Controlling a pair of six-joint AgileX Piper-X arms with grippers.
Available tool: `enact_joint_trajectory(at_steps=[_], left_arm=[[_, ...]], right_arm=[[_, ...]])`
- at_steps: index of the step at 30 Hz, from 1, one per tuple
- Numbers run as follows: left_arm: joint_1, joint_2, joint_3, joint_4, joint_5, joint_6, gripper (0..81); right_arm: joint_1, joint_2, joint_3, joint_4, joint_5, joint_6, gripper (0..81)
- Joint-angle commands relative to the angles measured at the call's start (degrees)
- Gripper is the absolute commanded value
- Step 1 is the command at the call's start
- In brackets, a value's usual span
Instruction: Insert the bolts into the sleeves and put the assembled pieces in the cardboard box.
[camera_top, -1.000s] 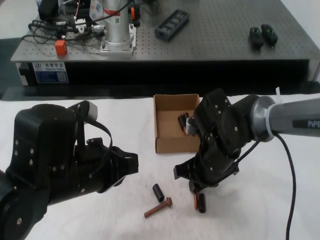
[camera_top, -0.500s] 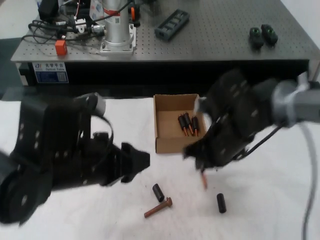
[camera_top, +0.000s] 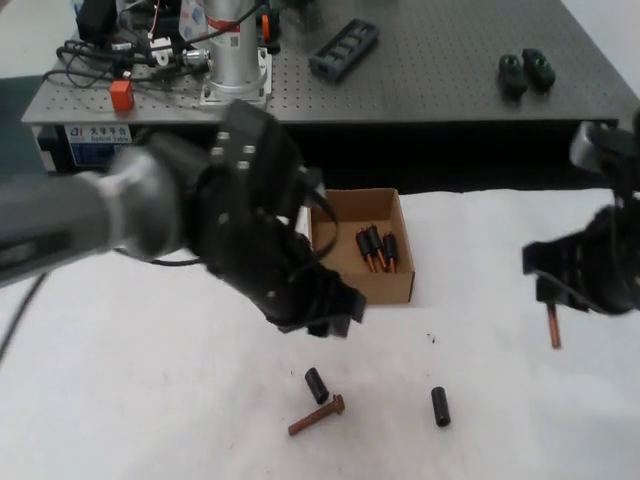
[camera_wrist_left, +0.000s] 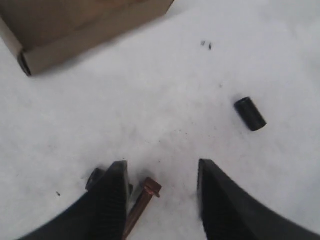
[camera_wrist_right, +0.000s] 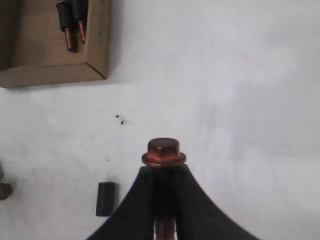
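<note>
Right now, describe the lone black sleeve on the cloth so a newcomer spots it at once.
Start at the open brown cardboard box on the white cloth. Nearer the camera lie two short black cylindrical sleeves; pick the one off the box's right front corner. It lies alone, while the other sleeve has a copper-coloured bolt beside it.

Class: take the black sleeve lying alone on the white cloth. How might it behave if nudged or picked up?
The sleeve looks like a short cylinder lying on its side, so a sideways nudge would probably roll it. It seems rigid and small, so it is likely light. Its smooth surface might slip when pinched.
</note>
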Motion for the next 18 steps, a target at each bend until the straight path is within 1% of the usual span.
enact_joint_trajectory(at_steps=[1, 5, 8, 10, 12, 14, 18], left_arm=[[-1.41, 4.35, -5.24, 4.63, -1.44, 1.0, 32.3], [-4.69, 9.16, -11.71, 7.67, -1.31, -1.22, 32.6], [-7.52, 12.02, -15.77, 8.27, -1.31, -4.86, 36.8], [-9.18, 14.06, -18.1, 8.22, -1.02, -8.17, 39.8], [-10.71, 16.3, -20.65, 8.22, 1.17, -11.66, 40.0], [-11.96, 18.36, -23.2, 7.96, 1.75, -14.64, 40.0], [-13.47, 22.07, -26.61, 8.39, 2.65, -17.32, 40.0]], right_arm=[[-4.35, -5.53, 5.09, 1.12, -3.38, -0.83, 3.5], [-4.5, -5.89, 6.79, 1.73, -2.99, -0.83, 3.5], [-5.19, -6.31, 6.98, 2.08, -0.63, -0.83, 3.5], [-6.43, -7.13, 6.98, 2.2, 0.96, -0.83, 3.5], [-8.0, -8.31, 6.98, 2.89, 1.15, -0.83, 3.5], [-9.62, -9.84, 6.98, 4.19, 1.15, -0.83, 3.5], [-11.63, -13.01, 6.98, 7.46, 1.03, -1.24, 3.5]])
